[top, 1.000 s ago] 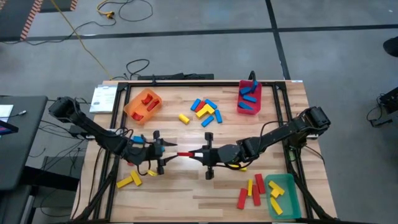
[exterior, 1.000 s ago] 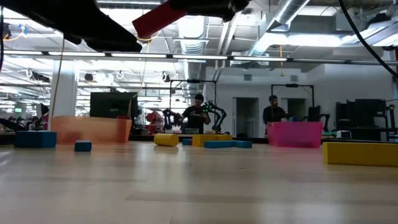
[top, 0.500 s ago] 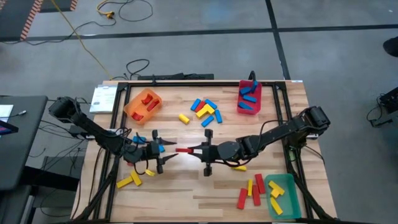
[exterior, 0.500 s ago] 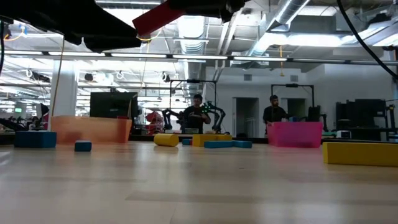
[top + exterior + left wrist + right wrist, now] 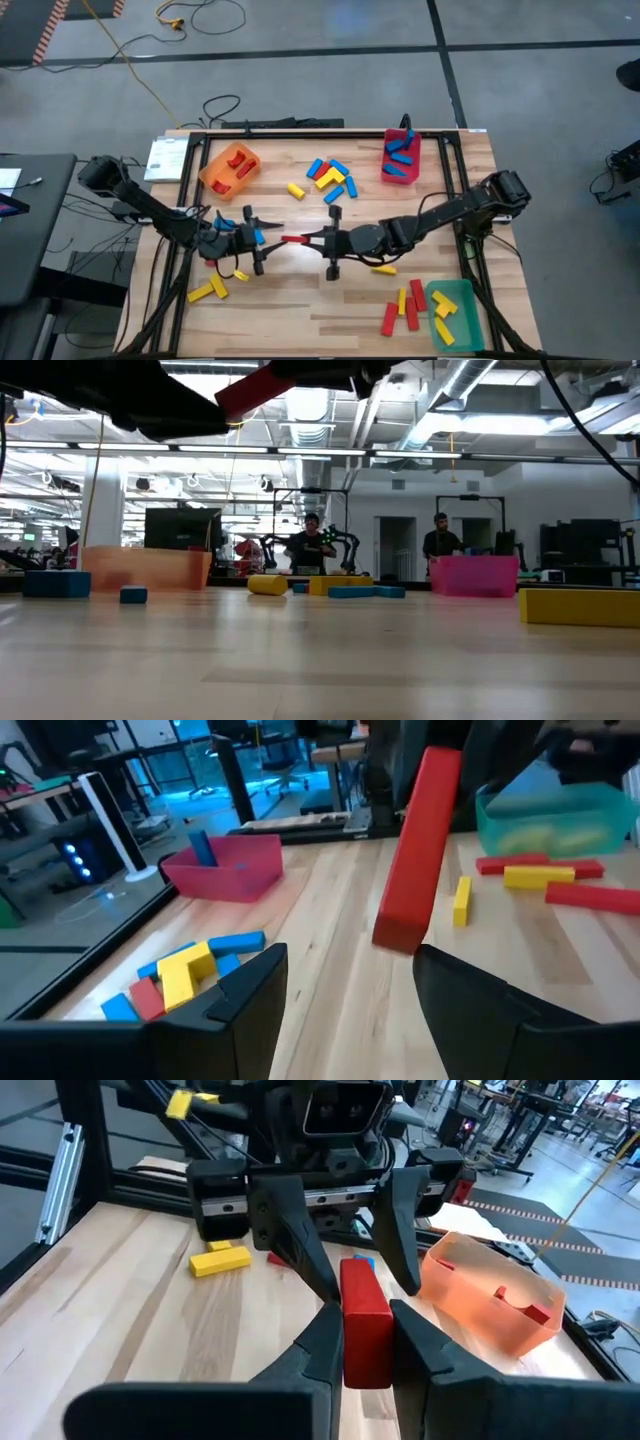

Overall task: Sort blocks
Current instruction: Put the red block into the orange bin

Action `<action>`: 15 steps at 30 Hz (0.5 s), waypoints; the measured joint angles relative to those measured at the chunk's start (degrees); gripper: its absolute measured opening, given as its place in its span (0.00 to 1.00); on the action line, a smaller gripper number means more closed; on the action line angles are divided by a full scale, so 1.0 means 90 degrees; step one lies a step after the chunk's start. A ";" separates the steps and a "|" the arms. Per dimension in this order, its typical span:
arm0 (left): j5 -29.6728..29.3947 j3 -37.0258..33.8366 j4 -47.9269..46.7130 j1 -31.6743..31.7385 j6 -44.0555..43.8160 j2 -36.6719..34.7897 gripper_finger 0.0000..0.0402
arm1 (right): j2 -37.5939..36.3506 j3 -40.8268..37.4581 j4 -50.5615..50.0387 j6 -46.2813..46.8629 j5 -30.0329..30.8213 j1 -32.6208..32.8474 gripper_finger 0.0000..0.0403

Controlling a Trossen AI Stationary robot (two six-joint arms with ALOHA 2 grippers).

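Yellow blocks (image 5: pixel 207 290): two near the desk's (image 5: pixel 300 305) front left corner.
Green bin (image 5: pixel 452 312): front right corner, yellow pieces inside; red and yellow blocks (image 5: pixel 403 306) lie just beside it on the wood.
Right tool (image 5: pixel 312 240): mid-desk, raised off the surface, fingers (image 5: pixel 315 1345) clamped on one end of a red block (image 5: pixel 294 240).
Red block: held roughly level in the air, its free end pointing at the left arm; in the left wrist view it reaches in between that arm's two fingers.
Left tool (image 5: pixel 268 241): facing the right one, fingers (image 5: pixel 250 995) spread apart on either side of the red block's free end; whether they touch it I cannot tell.
Middle cluster (image 5: pixel 328 177): blue, yellow and red blocks piled behind the arms, one yellow piece (image 5: pixel 295 189) apart beside it.
Orange bin (image 5: pixel 230 167): back left, red blocks inside.
Red bin (image 5: pixel 400 158): back right, blue blocks inside.
Room: two people (image 5: pixel 310 545) stand far behind the desk.
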 joint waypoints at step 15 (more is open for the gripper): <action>0.0692 0.0007 0.0692 0.0229 0.0184 0.0338 0.37 | 0.0033 0.0000 0.0136 0.0079 -0.0464 -0.0122 0.16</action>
